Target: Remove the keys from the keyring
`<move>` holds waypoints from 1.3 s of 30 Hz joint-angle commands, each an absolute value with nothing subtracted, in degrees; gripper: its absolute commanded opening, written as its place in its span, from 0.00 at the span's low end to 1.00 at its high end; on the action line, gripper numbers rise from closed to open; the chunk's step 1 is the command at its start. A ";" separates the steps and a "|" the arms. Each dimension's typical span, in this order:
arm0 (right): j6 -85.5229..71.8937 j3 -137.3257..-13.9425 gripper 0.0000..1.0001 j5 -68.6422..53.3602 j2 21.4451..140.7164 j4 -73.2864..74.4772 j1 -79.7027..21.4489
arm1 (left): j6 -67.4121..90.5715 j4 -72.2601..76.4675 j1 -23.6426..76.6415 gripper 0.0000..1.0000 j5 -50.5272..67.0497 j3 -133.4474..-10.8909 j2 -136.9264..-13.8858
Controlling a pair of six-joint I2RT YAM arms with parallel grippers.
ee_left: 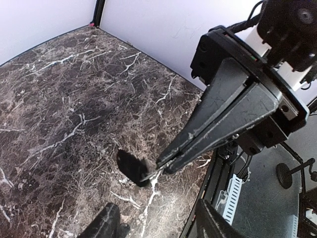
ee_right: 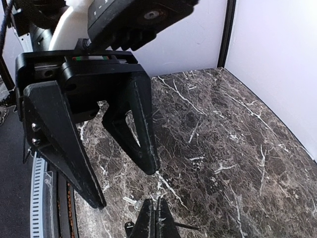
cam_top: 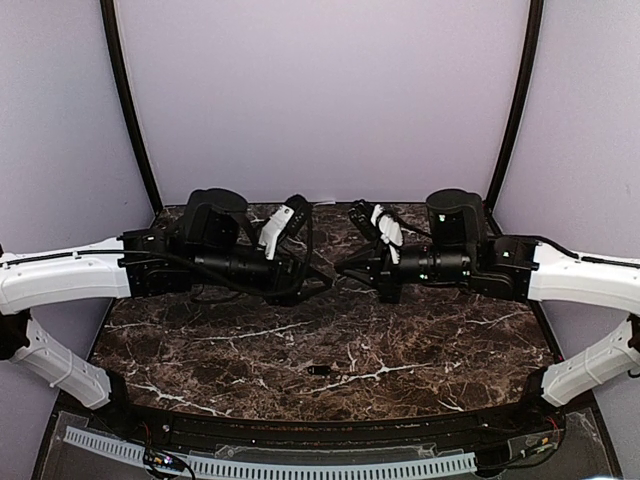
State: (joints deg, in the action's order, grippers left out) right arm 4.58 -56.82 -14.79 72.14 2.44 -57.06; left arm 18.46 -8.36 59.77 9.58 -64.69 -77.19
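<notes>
Keys: one dark key [cam_top: 318,370] lies loose on the table [cam_top: 200,340] below, right gripper [ee_left: 161,168] pinched shut, left gripper [ee_right: 124,187] gaping opposite, seemingly poised to tug.

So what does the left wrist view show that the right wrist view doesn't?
Only the left wrist view: the right pincer, shut, with a dark oblong piece at its tips; whether it is gripped is unclear. Only the right wrist view: the left pincer, open wide above the marble. Both: the marble table and a pale wall.
</notes>
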 commanded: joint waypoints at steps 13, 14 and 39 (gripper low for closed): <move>-5.39 -47.19 0.00 -27.26 66.74 -14.95 -50.48 | 25.59 15.99 52.82 0.52 21.50 -46.69 -67.33; -5.74 -46.33 0.00 -25.92 66.65 -14.49 -50.49 | 24.79 15.95 52.82 0.53 20.43 -45.72 -67.63; -37.78 -30.57 0.04 -15.01 63.68 7.35 -43.57 | 13.11 21.94 74.27 0.60 2.31 -57.31 -107.33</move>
State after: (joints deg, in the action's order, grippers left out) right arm -32.95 -31.00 -13.91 64.27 7.03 -44.71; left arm 15.42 22.50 73.21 6.92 -57.08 -107.09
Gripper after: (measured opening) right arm 0.223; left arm 0.599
